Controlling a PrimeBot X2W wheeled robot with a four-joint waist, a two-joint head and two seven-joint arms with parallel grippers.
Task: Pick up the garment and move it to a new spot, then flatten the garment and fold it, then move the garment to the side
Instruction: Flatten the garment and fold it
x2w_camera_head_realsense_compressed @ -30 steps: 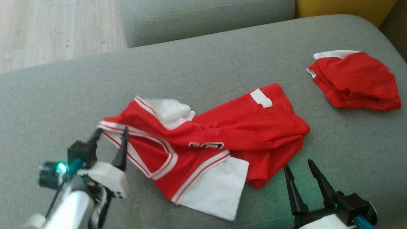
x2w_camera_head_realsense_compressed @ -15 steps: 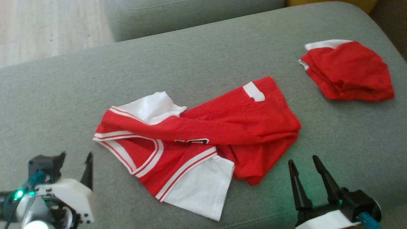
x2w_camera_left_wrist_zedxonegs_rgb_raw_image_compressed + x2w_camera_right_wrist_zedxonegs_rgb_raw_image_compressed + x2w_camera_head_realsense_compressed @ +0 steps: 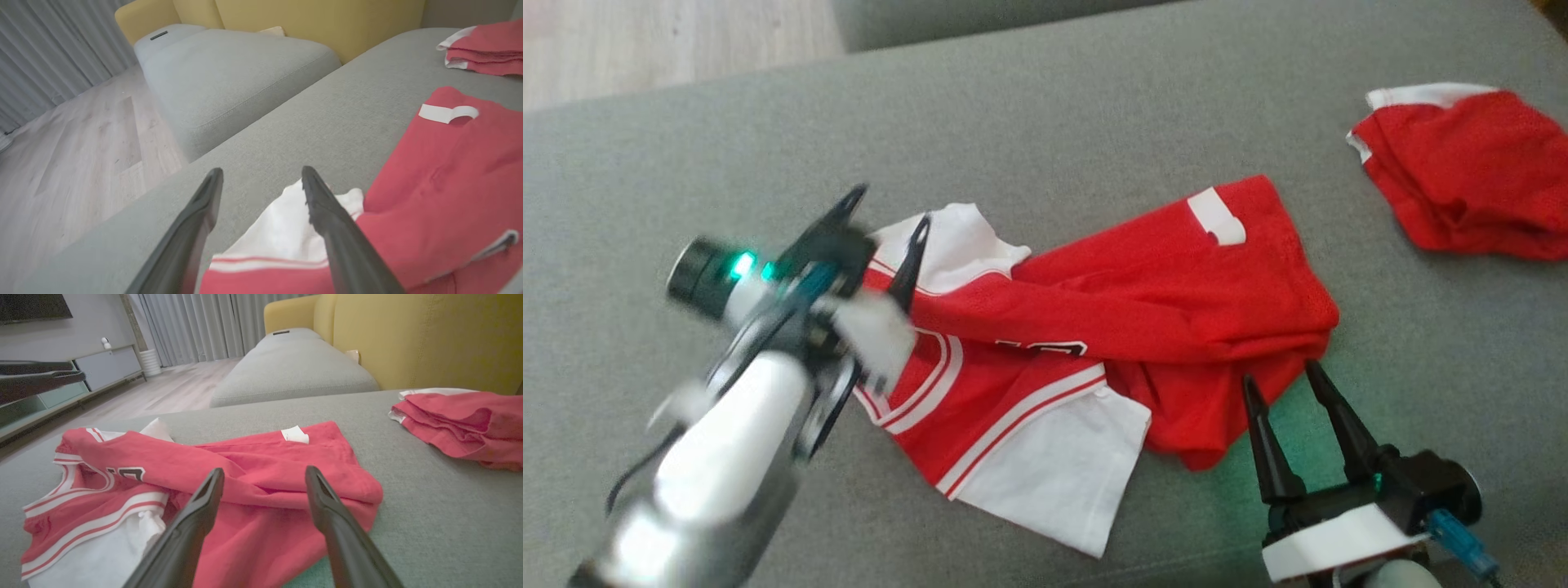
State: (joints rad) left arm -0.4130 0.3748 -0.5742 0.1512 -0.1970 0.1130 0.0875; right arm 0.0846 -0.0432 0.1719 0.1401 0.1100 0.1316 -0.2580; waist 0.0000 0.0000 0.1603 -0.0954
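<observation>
Crumpled red and white jersey (image 3: 1094,327) noted about the middle of the grey sofa seat (image 3: 1054,106), toward its near edge. The body is doubled over itself, so the black-and-white print on the chest is half covered by a red fold and cannot be read. A white label (image 3: 1217,219) is seen at the jersey's far end. The left forearm (image 3: 719,441) is badly blurred in the head view and hides the jersey's left shoulder and part of the striped neckline. The left gripper (image 3: 891,204) is seen with fingers spread wide over the white sleeve at the jersey's left end. Nothing is pinched between them, and whether either finger touches the cloth cannot be told. The right gripper (image 3: 1279,372) is also spread, with its tips at the red hem by the seat's near edge and nothing clamped. Contact with the hem cannot be made out, and its wrist is cut off by the bottom of the head view. A second red cloth (image 3: 1462,188), folded and with white trim, is noted well apart toward the seat's far right corner, cut off at the right of the head view. Pale wood floor (image 3: 645,49) is seen past the seat's far left edge. A yellow backrest (image 3: 429,335) is seen behind the seat in the right wrist view.
</observation>
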